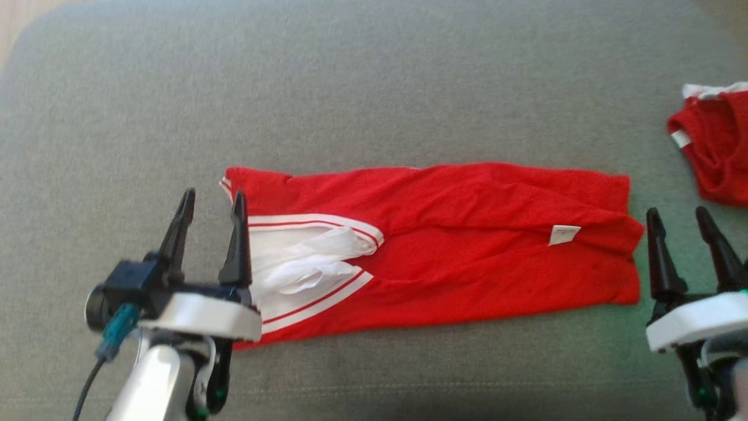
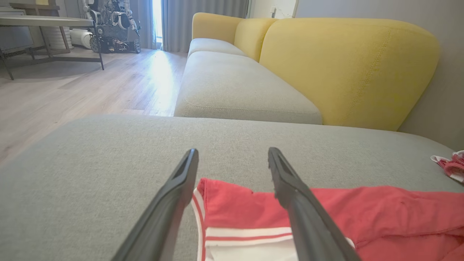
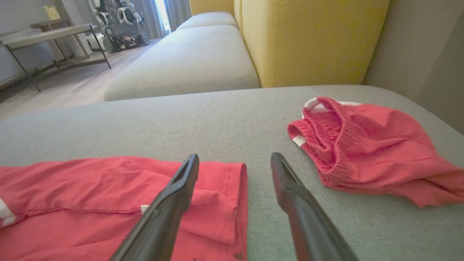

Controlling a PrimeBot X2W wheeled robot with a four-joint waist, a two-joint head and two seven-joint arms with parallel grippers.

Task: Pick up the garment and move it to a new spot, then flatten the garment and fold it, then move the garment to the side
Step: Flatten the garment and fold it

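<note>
The red garment [image 1: 444, 234] is lying on the grey cushion [image 1: 374, 88], long axis running nine-to-three o'clock, left jaws hovering over its nine end, right jaws just past three, both wide open, empty.

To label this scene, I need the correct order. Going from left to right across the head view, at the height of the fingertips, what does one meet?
left gripper → folded red garment → right gripper
</note>
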